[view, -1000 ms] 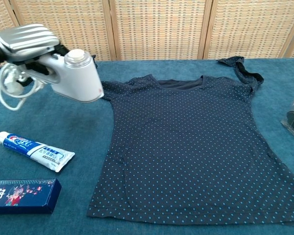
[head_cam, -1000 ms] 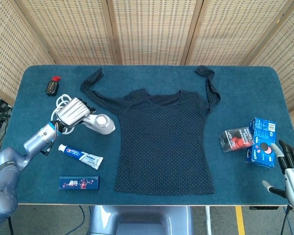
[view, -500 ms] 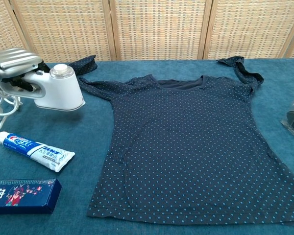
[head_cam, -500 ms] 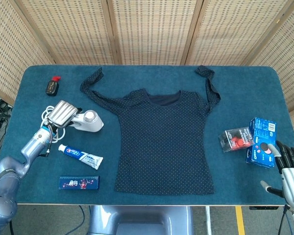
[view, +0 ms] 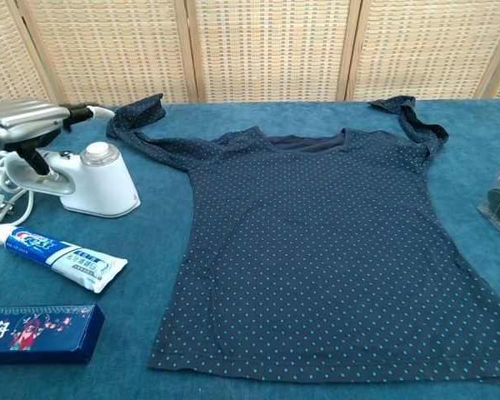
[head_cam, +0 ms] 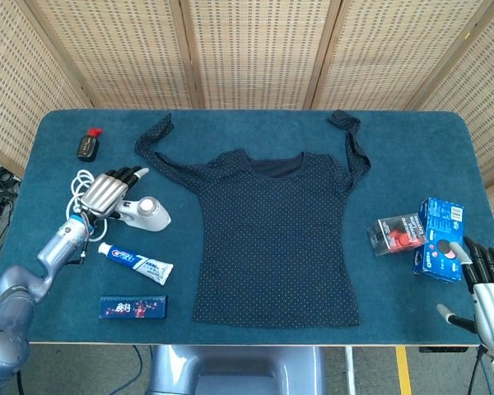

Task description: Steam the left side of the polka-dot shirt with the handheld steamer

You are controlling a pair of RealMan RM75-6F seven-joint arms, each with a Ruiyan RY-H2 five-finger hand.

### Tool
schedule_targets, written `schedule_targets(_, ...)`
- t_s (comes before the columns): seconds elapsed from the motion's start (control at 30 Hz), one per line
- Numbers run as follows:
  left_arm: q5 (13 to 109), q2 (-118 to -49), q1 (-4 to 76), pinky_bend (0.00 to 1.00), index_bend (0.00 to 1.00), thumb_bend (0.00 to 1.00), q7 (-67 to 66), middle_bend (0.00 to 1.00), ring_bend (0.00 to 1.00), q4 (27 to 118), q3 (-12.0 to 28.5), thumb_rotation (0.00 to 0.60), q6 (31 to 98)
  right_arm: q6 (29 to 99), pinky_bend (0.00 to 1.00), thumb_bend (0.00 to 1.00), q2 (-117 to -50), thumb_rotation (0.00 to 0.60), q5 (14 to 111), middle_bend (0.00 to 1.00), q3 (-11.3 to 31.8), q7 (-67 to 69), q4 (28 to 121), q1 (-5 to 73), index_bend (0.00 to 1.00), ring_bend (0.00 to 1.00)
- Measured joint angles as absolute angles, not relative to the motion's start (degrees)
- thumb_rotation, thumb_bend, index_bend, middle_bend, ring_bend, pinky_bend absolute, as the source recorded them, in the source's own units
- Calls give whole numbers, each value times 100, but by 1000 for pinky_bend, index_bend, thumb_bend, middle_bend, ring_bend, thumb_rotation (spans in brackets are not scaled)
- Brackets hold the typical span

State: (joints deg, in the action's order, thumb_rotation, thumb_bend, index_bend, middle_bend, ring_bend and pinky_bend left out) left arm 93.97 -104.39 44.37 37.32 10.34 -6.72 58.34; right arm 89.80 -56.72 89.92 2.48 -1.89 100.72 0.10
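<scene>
— Left of the shirt [head_cam: 272, 239], on the cloth near the table's [head_cam: 255, 123] left edge, my steamer [head_cam: 145, 213] sits upright on its base, well apart from the hem. My left hand [head_cam: 107, 191] hovers over its handle with fingers spread, gripping nothing.

— What worries you?

— Its cord [head_cam: 81, 185] loops right behind it, under my wrist. If I close carelessly I could catch a loop, and the steamer would tip or drag on the lift. A shallow grip on that smooth white body could also let it roll out of my fingers.

— And the shirt?

— Dark, blue-dotted, spread flat, sleeves flung up toward the far edge. The left sleeve lies just beyond the steamer, so a low sweep could bunch it.

— Anything nearby?

— A toothpaste tube [head_cam: 136, 262] sits just in front of the steamer. My right hand [head_cam: 490, 288] hovers at the near right corner, fingers apart, empty.
</scene>
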Motion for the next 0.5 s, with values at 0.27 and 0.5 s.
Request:
schedule_targets(0.27,9525,-10098,4207,0,0,0,4000,0,0,1431,-788,600,6333,9132,0,0,-5635,600,9211,0,183,-150,10124,-52,106,0)
schedule_targets(0.5,9470,-9662,3901,0,0,0,3897,0,0,2022,-697,600,7135,9129,0,0,-5584,600,9237,0,163,58,10120,-57,106,0)
